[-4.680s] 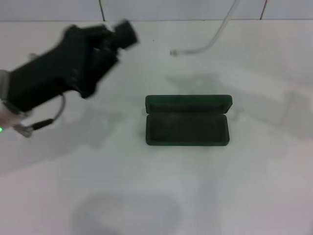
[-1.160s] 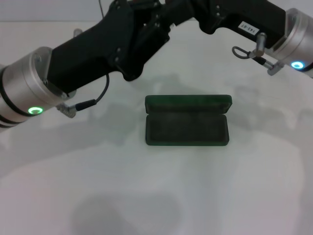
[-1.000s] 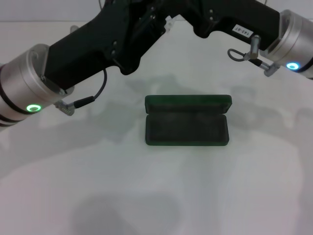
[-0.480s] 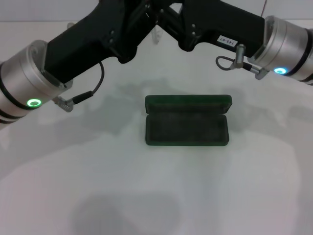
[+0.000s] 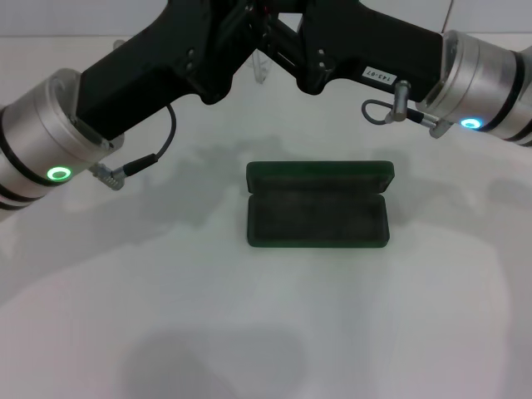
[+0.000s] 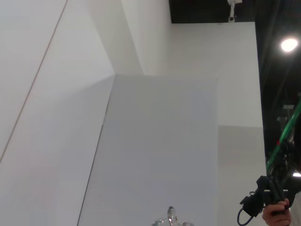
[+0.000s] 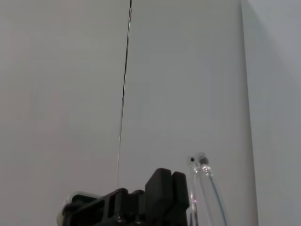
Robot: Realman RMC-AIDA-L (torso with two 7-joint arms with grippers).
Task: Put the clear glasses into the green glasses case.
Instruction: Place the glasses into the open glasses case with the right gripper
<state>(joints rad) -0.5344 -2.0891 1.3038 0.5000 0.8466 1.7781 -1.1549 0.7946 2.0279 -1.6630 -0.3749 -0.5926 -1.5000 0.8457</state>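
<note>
Both arms meet up high at the back of the worktop (image 5: 266, 332), and the clear glasses (image 5: 262, 66) hang between them in the air, well above and behind the green glasses case (image 5: 318, 205). The case sits open on the worktop, lid up at the far side, lining empty.

The left gripper (image 5: 237, 29) and right gripper (image 5: 291, 46) nearly touch in the head view. The left set of fingers is nearly closed, most likely pinching the frame, but I honestly can't tell whether the right set is pinching it or spread, since the black housings hide those fingers. The right wrist view only catches a folded clear temple arm (image 7: 207, 188) sticking up beside the other gripper's dark body.

Handling-wise, I'd guess they're super light, thin, slick plastic, and the arms would flex or snap under a hard squeeze. Best hold is probably the front frame near the bridge or hinge, gently.
</note>
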